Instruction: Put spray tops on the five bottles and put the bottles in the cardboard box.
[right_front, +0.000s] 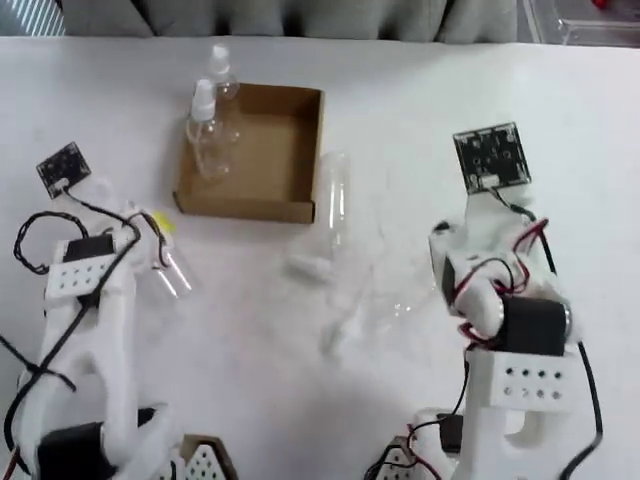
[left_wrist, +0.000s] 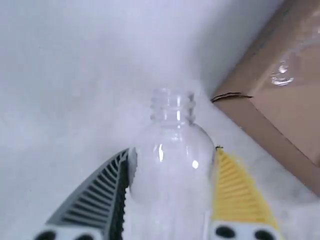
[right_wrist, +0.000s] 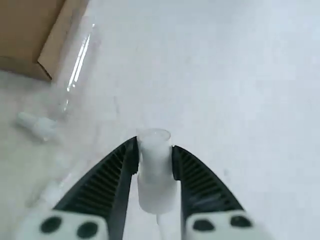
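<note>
Closest to you, the left gripper (left_wrist: 172, 167) is clamped around the shoulders of an uncapped bottle (left_wrist: 172, 125), its threaded neck pointing away from the wrist and open. This pair sits toward the desk's (right_front: 450, 90) left edge, just off the near left corner of the cardboard box (right_front: 250, 207). Your right gripper (right_wrist: 155, 149) pinches a white spray top (right_wrist: 155, 175) between its jaws, over bare desk toward the right edge. So the step in hand looks like the capping of a third bottle: two capped bottles (right_front: 205, 130) stand at the box's far left corner, though you cannot tell whether the farther one is inside it. Another bare bottle (right_front: 333, 200) lies just beside the box's right wall, with a loose spray top (right_front: 310, 268) near it toward the desk's middle. Next, you will likely need to bring both arms together, line the top up with the open neck, and seat it without letting the bottle slip.
</note>
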